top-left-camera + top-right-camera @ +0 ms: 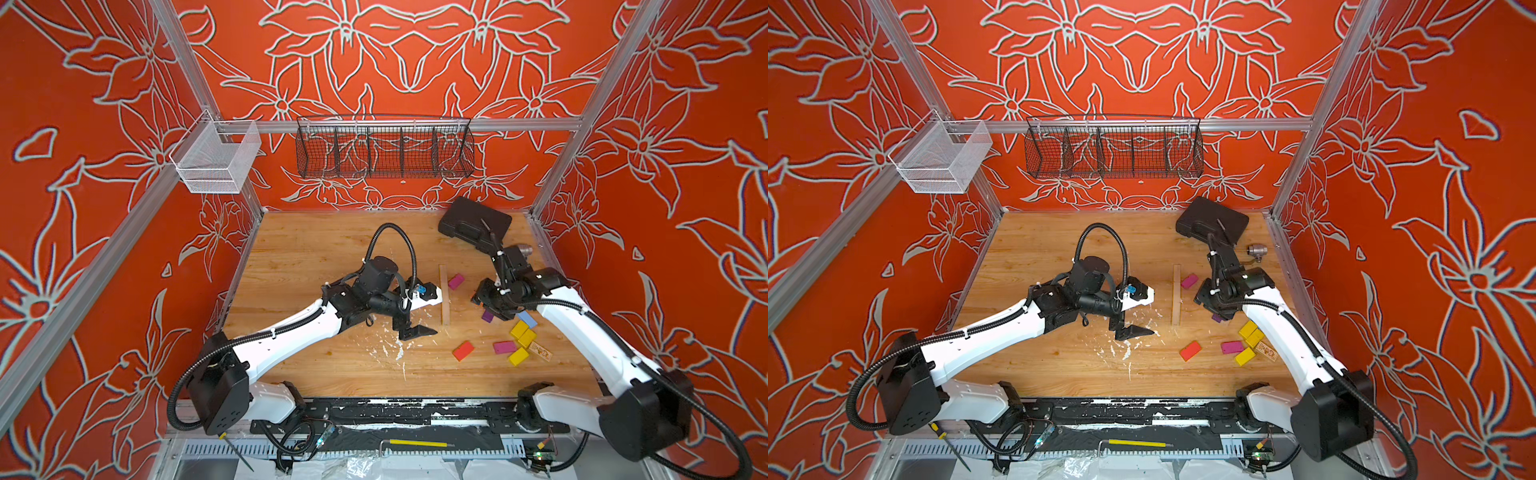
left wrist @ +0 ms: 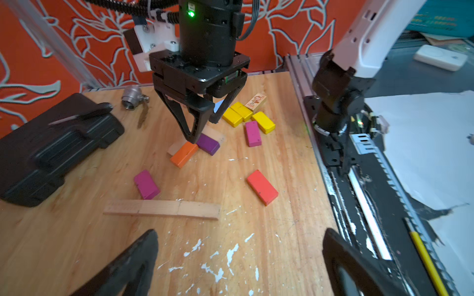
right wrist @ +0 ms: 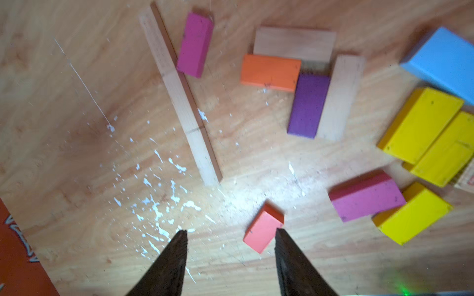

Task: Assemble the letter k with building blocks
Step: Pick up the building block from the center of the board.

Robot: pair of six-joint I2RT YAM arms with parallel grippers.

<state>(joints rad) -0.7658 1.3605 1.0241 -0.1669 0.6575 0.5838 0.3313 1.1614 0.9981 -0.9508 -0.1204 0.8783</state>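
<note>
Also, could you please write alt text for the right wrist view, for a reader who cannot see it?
The right claw hangs open and empty over a wooden table, close to a red block. Beyond, a straight row of plain wood blocks has a magenta block beside it; orange, purple, yellow and light blue blocks lie nearby.

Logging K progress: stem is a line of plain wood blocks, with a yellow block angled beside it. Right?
Not yellow. It is the magenta block that sits angled beside the plain wood stem, as the right wrist view shows. The yellow blocks lie apart in the loose pile.
</note>
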